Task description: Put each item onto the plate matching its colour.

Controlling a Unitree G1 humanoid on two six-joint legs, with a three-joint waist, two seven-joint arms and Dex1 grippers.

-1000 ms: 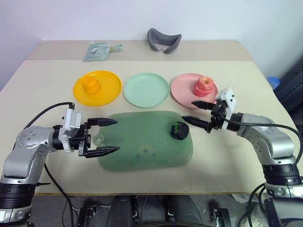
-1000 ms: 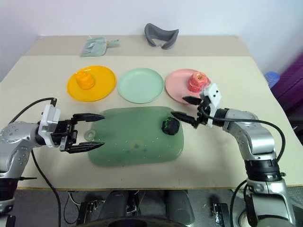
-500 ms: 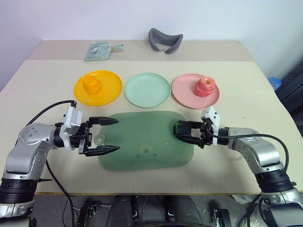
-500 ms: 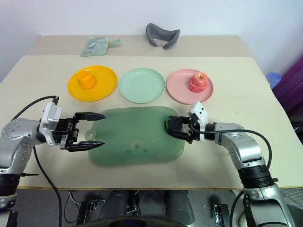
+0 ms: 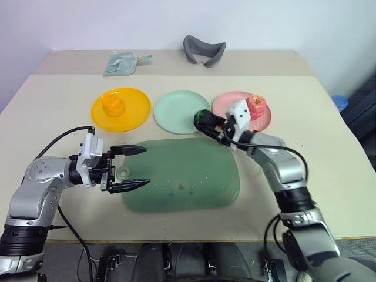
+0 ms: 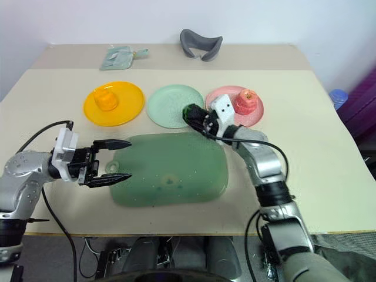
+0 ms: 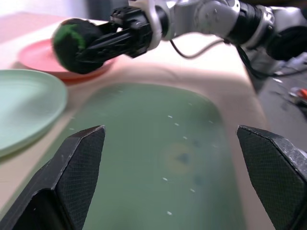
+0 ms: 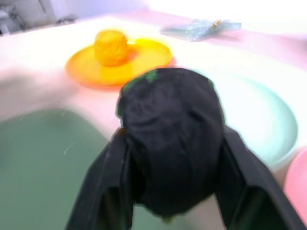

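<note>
Dark green ball (image 5: pixel 201 118) in right tool (image 5: pixel 205 121), at mint plate (image 5: pixel 176 111) edge

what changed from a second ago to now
The right gripper closed on the dark green ball, which lay on the green mat, lifted it and carried it up to the near edge of the mint green plate. The left gripper stayed open over the mat's left end. The orange lump on the yellow plate and the apple on the pink plate have not moved.
</note>
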